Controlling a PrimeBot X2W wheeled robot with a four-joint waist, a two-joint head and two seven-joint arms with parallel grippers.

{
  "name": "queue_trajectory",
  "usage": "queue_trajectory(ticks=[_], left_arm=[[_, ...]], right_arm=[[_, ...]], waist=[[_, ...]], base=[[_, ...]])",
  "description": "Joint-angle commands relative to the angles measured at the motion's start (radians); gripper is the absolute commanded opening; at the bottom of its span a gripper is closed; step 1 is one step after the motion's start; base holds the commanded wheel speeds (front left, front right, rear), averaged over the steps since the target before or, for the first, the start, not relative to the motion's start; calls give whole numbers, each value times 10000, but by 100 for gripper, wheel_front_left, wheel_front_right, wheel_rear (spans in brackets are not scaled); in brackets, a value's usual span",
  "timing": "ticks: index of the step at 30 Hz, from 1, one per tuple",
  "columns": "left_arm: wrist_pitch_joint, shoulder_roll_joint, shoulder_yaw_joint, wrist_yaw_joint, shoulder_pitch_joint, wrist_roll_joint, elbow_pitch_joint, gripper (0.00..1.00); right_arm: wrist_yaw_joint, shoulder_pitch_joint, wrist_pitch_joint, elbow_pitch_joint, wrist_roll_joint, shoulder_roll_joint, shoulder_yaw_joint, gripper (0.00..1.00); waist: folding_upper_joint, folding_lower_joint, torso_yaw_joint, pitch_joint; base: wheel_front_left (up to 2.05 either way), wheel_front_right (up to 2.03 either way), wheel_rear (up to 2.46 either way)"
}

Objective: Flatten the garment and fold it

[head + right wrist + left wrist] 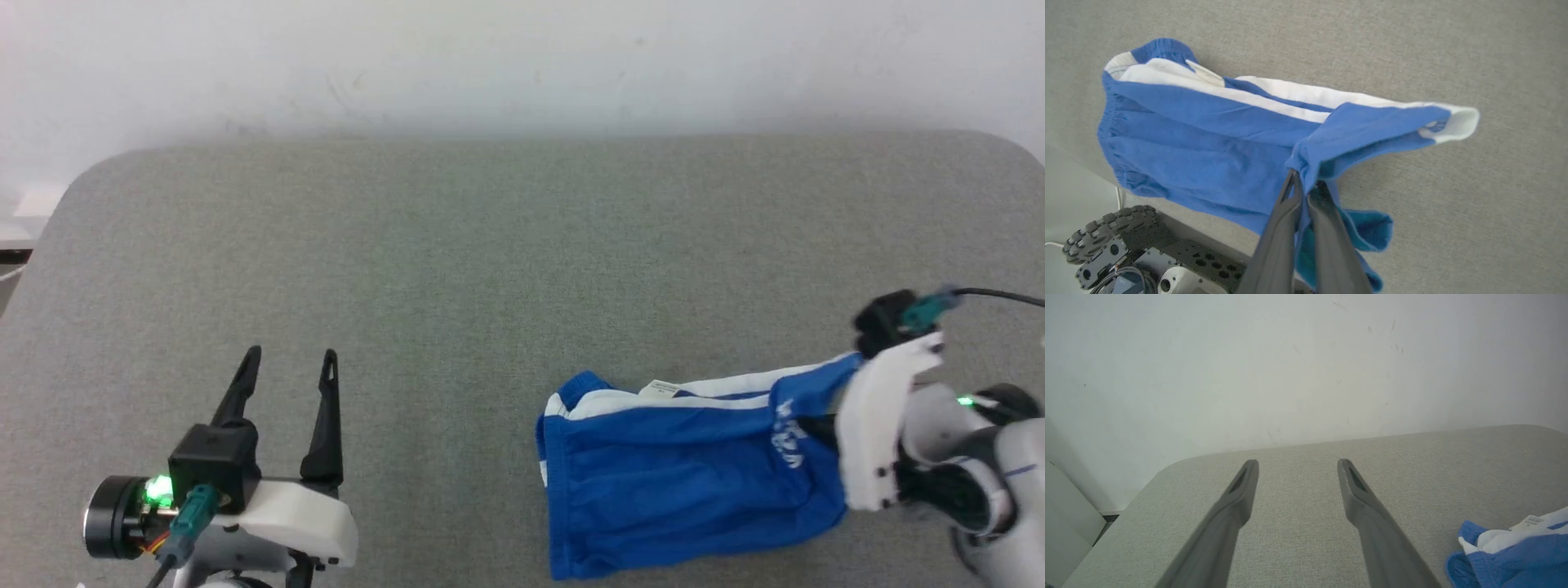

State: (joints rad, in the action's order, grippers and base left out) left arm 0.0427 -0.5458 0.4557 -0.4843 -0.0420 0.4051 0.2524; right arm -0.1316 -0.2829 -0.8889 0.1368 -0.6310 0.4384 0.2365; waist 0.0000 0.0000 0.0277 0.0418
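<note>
— Where are the shorts (678, 474)?

— On the near right part of the grey table (490, 245), lying sideways. The waistband (545, 457) points toward the middle of the table, and a white stripe (694, 392) runs along the far edge.

— And the right end effector (1306, 181)?

— It sits at the leg end of the shorts. Its two dark fingers are pressed together, pinching a bunched fold of blue cloth. In the right wrist view the cloth rises to the fingertips from the flatter part, and a white-trimmed hem (1457, 122) stretches out to one side.

— Are the shorts flat?

— No. The waistband end rests on the table, wrinkled, and the pinched end is gathered up.

— What about the left end effector (291, 354)?

— It is over the near left of the table, well apart from the shorts, with its fingers spread and nothing between them. In the left wrist view the waistband corner shows at the lower right, beside the fingers but not touching them.
</note>
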Motion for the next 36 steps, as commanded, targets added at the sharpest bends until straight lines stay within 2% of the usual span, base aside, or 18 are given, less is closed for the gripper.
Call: queue_trajectory(ticks=[1,5,12,18,19,20,21,27,32,36], left_arm=[[-48,-24,42,54,3,36,-13,100],[-117,8,158,135,-95,41,-63,100],[-150,95,337,245,-248,37,-101,100],[-60,187,346,256,-464,21,-152,100],[-33,197,335,250,-485,21,-165,100],[-11,209,326,244,-501,26,-184,100],[18,220,317,240,-512,33,-202,100],[147,241,263,205,-510,72,-317,100],[167,229,252,168,-474,94,-393,100],[150,209,239,107,-418,107,-379,100]], right_arm=[[9,-37,-159,-266,-153,-285,213,0],[9,-145,-293,-618,-369,-1145,865,0],[9,-347,37,115,-506,-3055,1708,0],[9,-359,472,977,-203,-3669,2081,0],[9,-370,571,1088,-176,-3707,2185,21],[9,-383,687,1179,-151,-3737,2272,73],[9,-393,749,1264,-127,-3756,2389,100],[9,-604,1570,1013,-140,-3775,2867,100],[9,-812,2508,26,-59,-3353,3144,100],[9,-713,3544,-699,519,-3030,2541,100]], waist=[[0,0,77,-70],[0,0,204,-151],[0,0,516,-17],[0,0,739,397],[0,0,747,466],[0,0,751,525],[0,0,748,572],[0,0,634,674],[0,0,462,521],[0,0,327,379]], base=[[0,0,0],[0,0,0],[0,0,0],[0,0,0],[0,0,0],[0,0,0],[0,0,0],[0,0,0],[0,0,0],[0,0,0]])
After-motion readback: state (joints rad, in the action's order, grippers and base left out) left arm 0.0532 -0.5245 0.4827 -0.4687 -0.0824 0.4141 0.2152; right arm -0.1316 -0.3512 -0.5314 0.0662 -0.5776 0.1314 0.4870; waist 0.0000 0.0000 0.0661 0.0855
